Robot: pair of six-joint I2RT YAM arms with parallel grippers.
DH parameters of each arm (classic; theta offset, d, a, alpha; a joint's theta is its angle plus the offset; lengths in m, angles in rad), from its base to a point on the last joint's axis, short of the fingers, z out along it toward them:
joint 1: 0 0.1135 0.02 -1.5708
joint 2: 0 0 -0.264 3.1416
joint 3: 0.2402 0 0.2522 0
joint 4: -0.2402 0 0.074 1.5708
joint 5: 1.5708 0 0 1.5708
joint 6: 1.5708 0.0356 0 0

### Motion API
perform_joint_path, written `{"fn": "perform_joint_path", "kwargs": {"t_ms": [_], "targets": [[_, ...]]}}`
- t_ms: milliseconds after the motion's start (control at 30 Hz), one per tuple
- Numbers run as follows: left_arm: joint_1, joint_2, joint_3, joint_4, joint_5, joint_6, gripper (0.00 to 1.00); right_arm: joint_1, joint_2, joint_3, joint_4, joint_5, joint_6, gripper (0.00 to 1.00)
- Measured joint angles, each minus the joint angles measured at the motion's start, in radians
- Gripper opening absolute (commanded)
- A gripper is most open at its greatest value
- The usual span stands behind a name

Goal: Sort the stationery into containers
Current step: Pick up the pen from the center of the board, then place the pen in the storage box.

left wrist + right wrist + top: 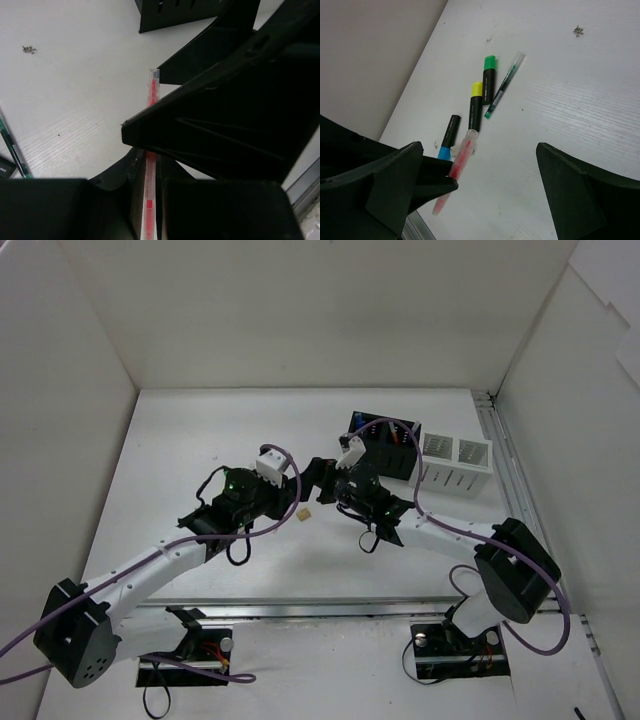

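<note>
My left gripper [149, 167] is shut on a red pen [151, 90] with a clear barrel and holds it above the table. It meets my right gripper [322, 480] at the table's middle. My right gripper [480, 148] is open wide. The red pen [461, 155] lies inside its jaws, close to the left finger. On the table beyond lie a green highlighter [489, 80], a yellow highlighter [476, 105], a blue highlighter [449, 136] and a thin green pen [504, 86]. The black organizer [385, 445] and the white slatted organizer [455, 465] stand behind my right arm.
A small beige eraser [302, 513] lies on the table under the two grippers. White walls enclose the table on the left, back and right. A metal rail runs along the near edge [330, 608]. The black organizer's corner [175, 12] shows at the top of the left wrist view.
</note>
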Motion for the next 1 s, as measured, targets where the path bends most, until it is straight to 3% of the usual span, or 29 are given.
{"fn": "perform_joint_path", "kwargs": {"t_ms": [33,133,167,233,433,500,533,567,600,700,867,1000], "targets": [[-0.001,-0.004,0.0,0.002,0.0,0.0,0.0,0.01,0.011,0.005,0.009,0.011,0.005,0.91],[-0.001,-0.014,0.0,0.008,0.001,0.003,0.0,0.03,0.031,0.017,0.032,0.047,0.027,0.66],[-0.001,-0.017,0.0,0.011,0.002,0.003,0.0,0.034,0.038,0.021,0.04,0.056,0.034,0.48],[-0.001,-0.021,0.0,0.017,0.005,0.003,0.0,0.045,0.048,0.024,0.05,0.072,0.047,0.28],[-0.001,-0.022,-0.001,0.022,0.008,0.017,0.01,0.07,0.058,0.043,0.08,0.093,0.067,0.02],[-0.001,-0.026,-0.001,0.024,0.0,0.018,0.08,0.071,0.058,0.046,0.082,0.098,0.066,0.0],[-0.002,-0.026,-0.001,0.025,-0.004,0.019,0.31,0.071,0.058,0.047,0.084,0.103,0.063,0.0],[-0.002,-0.026,-0.001,0.025,-0.008,0.019,0.43,0.071,0.057,0.047,0.085,0.109,0.051,0.0],[-0.002,-0.026,-0.001,0.023,-0.014,0.031,0.64,0.071,0.055,0.047,0.084,0.12,0.041,0.0],[-0.005,-0.027,0.006,0.003,-0.056,0.043,0.99,0.063,0.032,0.047,0.078,0.154,-0.01,0.0],[0.021,-0.029,0.027,-0.023,-0.14,0.047,1.0,-0.026,-0.07,0.044,0.069,0.163,-0.106,0.0],[0.127,-0.015,0.066,-0.074,-0.169,0.039,1.0,-0.142,-0.163,0.045,0.018,0.203,-0.214,0.0]]}}
